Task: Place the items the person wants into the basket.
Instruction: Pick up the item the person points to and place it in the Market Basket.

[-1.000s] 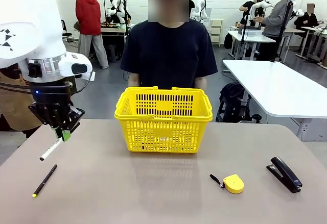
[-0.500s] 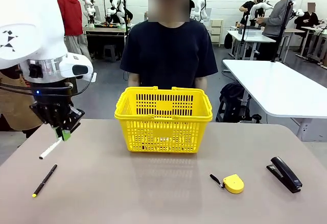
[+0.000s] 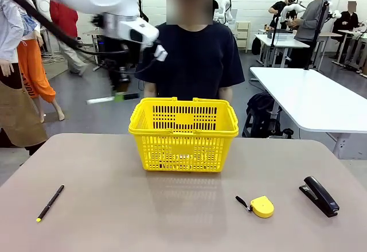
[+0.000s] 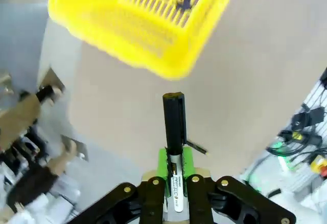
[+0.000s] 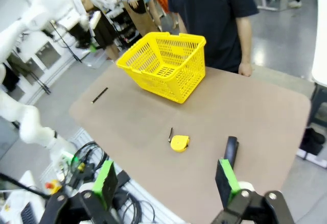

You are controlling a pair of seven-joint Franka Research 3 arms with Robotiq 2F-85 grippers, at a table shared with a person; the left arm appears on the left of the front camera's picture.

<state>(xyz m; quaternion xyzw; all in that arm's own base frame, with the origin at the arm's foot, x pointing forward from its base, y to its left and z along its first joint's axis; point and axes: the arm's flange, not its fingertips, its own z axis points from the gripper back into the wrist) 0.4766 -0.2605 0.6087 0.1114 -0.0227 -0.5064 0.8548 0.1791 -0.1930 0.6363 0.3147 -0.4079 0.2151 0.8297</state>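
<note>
Brown tabletop (image 3: 143,217), white-barrelled black-capped marker (image 4: 174,132) clamped in left jaws, right jaws wide, yellow lattice basket (image 3: 183,148)

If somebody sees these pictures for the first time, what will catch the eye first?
First, the bright yellow basket at the middle of the table, in front of the person. Next, the left gripper, up in the air left of the basket, shut on the marker, held about level. On the near right of the table lies the yellow tape measure.
</note>
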